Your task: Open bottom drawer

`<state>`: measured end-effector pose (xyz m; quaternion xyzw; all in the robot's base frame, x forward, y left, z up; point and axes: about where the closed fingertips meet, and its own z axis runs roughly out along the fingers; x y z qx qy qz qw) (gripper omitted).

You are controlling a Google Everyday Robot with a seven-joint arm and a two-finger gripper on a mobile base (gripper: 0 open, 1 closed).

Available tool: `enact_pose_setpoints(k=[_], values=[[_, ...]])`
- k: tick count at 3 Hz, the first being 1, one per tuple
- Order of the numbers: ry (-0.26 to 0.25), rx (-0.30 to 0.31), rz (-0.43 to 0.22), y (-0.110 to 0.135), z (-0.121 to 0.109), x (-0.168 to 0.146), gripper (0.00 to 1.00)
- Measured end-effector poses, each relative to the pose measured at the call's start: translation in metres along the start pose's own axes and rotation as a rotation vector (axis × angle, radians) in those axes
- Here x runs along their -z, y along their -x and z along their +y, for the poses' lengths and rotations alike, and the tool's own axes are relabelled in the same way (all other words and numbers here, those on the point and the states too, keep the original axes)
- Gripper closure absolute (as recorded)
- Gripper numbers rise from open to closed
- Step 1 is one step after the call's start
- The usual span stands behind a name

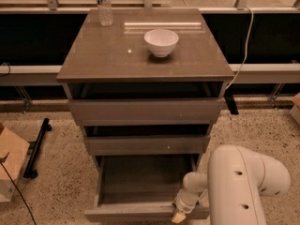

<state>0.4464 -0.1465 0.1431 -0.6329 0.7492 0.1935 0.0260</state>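
Observation:
The bottom drawer (136, 211) of the grey-brown cabinet stands pulled far out toward me, its plain grey interior (140, 179) showing and holding nothing. My gripper (179, 214) sits at the drawer's front edge, right of its middle, at the bottom of the view. The white arm (243, 186) reaches in from the lower right. The middle drawer (145, 145) and top drawer (145, 110) above it are each pulled out a little.
A white bowl (161, 42) and a clear plastic bottle (103, 6) stand on the cabinet top (108, 55). A cardboard box (10, 170) and a black stand (37, 146) lie on the speckled floor at the left. A white cable (241, 55) hangs at the right.

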Motion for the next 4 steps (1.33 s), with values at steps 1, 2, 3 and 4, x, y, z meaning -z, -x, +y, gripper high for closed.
enact_pose_setpoints(k=[1,2,3,4], values=[[0.000,0.000,0.000,0.0005,0.0005,0.0014,0.62],[0.001,0.000,0.000,0.0004,0.0011,0.0008,0.33],[0.005,0.000,0.000,0.0004,0.0028,-0.0010,0.08],[0.008,0.000,0.000,0.0003,0.0039,-0.0021,0.00]])
